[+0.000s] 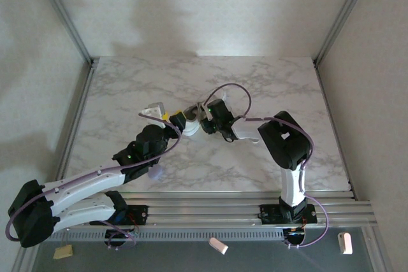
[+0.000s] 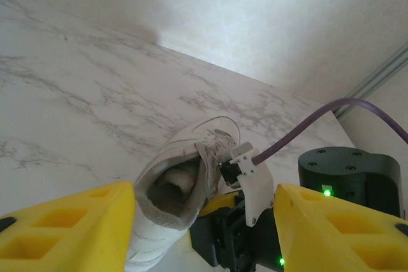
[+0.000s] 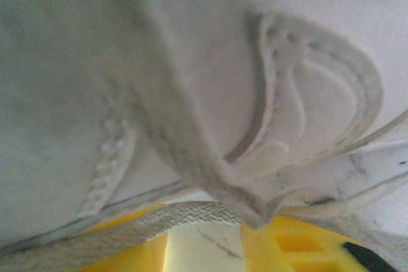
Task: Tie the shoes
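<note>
Sneaker: the sneaker (image 2: pixel 182 186) is lying around the middle of the table (image 1: pixel 268 87), well apart from every edge, with its heel opening facing the left gripper (image 2: pixel 205 189).
Left jaws: they are standing wide and released. The yellow fingers (image 2: pixel 64 234) are up above the table, to the left of the heel and not around it.
Right jaws: the right gripper (image 3: pixel 204 240) is crowding the laced side, and a lace (image 3: pixel 159 218) is lying across its fingertips. A slit of a gap is showing between them; I cannot tell whether they are pinching the lace.
Risk, lace slipping: the lace is sitting at the very tips, so a pull is likely to be dragging it free instead of drawing it tight.
Risk, sneaker shifting: nothing is clamping the sneaker, so any tug on the lace is liable to be sliding or tipping it across the surface.
Risk, collision: the right gripper is working beyond the left fingertips, so closing the left jaws is not risking a knock.
Risk, blind work: the right wrist camera is sitting too close, so the knot is going unchecked.
</note>
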Robot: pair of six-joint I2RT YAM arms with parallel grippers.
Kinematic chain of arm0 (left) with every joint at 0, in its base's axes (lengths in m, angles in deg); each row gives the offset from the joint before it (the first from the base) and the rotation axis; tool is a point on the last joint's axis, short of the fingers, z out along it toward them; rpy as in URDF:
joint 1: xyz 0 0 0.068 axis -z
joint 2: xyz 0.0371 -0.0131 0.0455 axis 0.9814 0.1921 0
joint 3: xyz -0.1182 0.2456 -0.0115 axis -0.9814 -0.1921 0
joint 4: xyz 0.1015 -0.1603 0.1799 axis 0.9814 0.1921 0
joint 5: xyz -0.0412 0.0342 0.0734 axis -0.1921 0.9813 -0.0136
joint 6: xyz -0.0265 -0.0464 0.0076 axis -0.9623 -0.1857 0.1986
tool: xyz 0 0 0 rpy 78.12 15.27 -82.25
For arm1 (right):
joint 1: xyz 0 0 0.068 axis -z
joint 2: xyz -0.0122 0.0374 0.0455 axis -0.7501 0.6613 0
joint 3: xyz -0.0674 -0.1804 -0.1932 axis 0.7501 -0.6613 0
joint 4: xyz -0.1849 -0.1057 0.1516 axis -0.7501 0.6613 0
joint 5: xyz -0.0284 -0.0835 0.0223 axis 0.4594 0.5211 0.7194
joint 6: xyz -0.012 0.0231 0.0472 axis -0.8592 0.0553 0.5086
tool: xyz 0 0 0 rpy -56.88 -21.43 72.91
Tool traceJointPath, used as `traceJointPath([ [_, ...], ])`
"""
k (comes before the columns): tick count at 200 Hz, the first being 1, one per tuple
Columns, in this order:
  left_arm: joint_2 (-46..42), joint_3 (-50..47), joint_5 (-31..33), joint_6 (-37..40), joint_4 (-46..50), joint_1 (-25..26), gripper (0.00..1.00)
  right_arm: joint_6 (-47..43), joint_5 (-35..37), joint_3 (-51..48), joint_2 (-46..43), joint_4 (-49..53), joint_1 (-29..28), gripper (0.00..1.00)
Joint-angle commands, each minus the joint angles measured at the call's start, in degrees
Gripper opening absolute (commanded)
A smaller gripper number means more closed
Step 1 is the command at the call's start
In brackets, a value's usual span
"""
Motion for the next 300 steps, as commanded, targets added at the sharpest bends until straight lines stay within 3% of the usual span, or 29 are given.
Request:
traceJointPath([
  [1,-1.68,-1.36,1.09,-1.36,1.23,-0.48,0.59,0.2,0.94,2.82,1.6,-1.43,0.17,0.23],
  [24,-2.29,-2.03,1.33,-1.5,1.61,-0.47,0.6,-0.09,0.73,3.31,0.42,0.56,0.31,0.0],
  [48,-2.43,-2.64,1.02,-1.35,2.04,-0.58,0.61,-0.21,-2.11,3.4,-4.14,6.55,0.5,0.0],
  [103,-1.19,-4.74,-1.74,-1.63,2.09,-0.58,0.62,2.46,-10.93,8.66,-13.9,34.52,0.77,0.0],
  [145,0.97,-5.48,-4.82,-0.45,1.65,-0.6,0.62,3.28,-20.01,10.95,-17.31,46.87,1.13,0.0],
  [167,2.32,-6.24,-5.55,-0.94,1.27,-0.66,0.62,4.53,-21.69,10.98,-18.97,47.88,1.69,0.0],
  [194,4.77,-7.13,-5.81,-1.78,0.24,-0.66,0.6,6.34,-17.61,11.43,-16.81,47.0,3.48,0.0],
  [209,7.47,-6.7,-6.39,-2.05,-0.54,-0.61,0.56,8.57,-22.06,11.2,-14.21,44.35,6.09,0.0],
  [225,11.58,-5.26,-8.26,-2.16,-1.09,-0.58,0.46,10.8,-28.24,11.14,-11.33,40.84,8.97,0.0],
  [300,33.45,13.21,-10.78,-4.39,6.1,2.55,0.4,8.69,-28.02,18.12,-2.34,38.97,13.69,0.0],
])
